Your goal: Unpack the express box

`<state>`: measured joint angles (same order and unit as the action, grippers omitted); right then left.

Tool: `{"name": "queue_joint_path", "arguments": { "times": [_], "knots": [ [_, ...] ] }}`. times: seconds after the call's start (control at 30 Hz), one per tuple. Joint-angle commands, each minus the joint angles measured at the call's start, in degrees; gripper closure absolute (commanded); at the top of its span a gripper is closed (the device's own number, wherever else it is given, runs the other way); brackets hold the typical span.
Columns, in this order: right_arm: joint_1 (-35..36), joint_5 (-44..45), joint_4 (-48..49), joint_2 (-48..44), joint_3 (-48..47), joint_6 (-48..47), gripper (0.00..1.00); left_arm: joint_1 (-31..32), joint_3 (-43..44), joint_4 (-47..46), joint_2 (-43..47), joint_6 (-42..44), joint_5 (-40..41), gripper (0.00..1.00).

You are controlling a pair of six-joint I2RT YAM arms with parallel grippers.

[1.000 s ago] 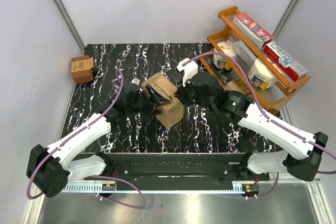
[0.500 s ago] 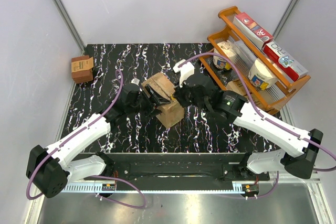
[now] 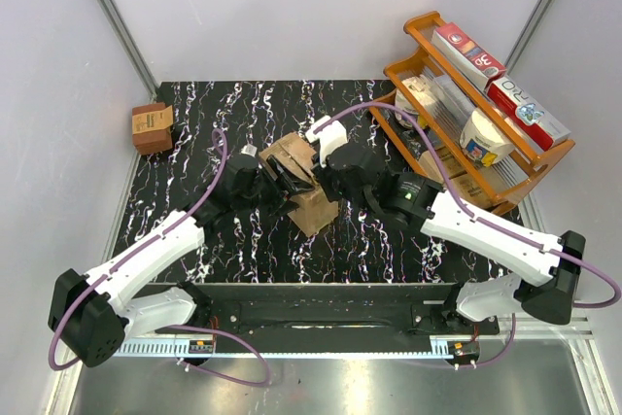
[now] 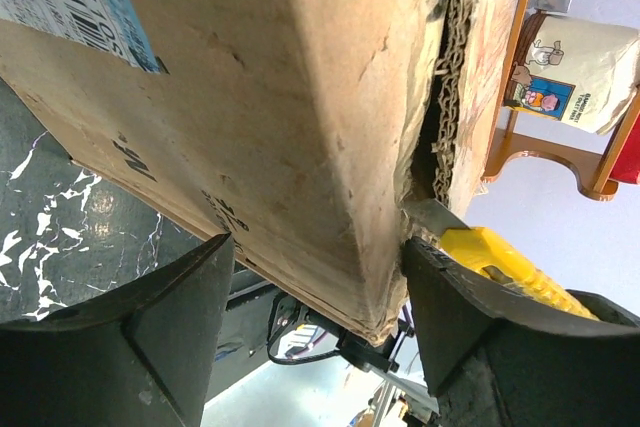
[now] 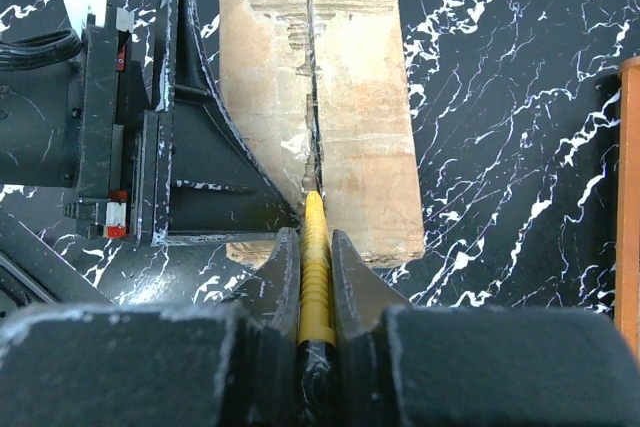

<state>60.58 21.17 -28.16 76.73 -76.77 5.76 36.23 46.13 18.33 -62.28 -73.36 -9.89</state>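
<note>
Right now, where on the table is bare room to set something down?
Bare table lies along the far edge, between the small brown box and the orange rack, and at the front, between the left arm and the right arm. The middle is crowded: both arms meet at the express box; the rack fills the right side.

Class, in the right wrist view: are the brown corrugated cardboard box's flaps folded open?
No: the flaps of the brown cardboard box lie flat, meeting at a seam where the yellow cutter rests.
</note>
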Motion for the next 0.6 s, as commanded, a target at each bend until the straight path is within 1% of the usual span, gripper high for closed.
{"name": "queue_joint_path", "arguments": {
  "times": [0.0, 0.13, 0.3, 0.37, 0.47, 0.53, 0.57],
  "knots": [
    [0.42, 2.39, -1.46, 0.00, -4.77, -1.72, 1.00, 0.42, -0.43, 0.04, 1.46, 0.41, -0.83, 0.28],
    [0.33, 3.88, -1.72, -2.11, -9.00, -2.33, 1.00, 0.42, -0.78, 0.04, 1.72, 0.59, -0.57, 0.28],
    [0.33, 10.28, -2.16, -3.87, -11.12, -2.51, 1.00, 0.42, -0.69, -0.05, 2.34, 1.38, -0.39, 0.28],
    [0.24, 15.36, -3.91, -3.26, -11.29, -2.07, 1.00, 0.42, -0.78, -2.23, 2.95, 2.61, -0.92, 0.24],
    [-0.45, 20.47, -6.28, -1.85, -10.42, -1.02, 1.00, 0.42, 0.27, -4.70, 3.57, 5.42, -1.97, 0.20],
    [-1.33, 21.37, -8.21, -1.15, -9.63, 0.56, 1.00, 0.42, 2.29, -4.10, 4.18, 8.30, -1.63, 0.16],
    [-2.90, 20.94, -8.66, -0.62, -8.49, 1.26, 1.00, 0.34, 2.91, -3.57, 4.45, 9.19, -0.58, 0.14]
  ]
}}
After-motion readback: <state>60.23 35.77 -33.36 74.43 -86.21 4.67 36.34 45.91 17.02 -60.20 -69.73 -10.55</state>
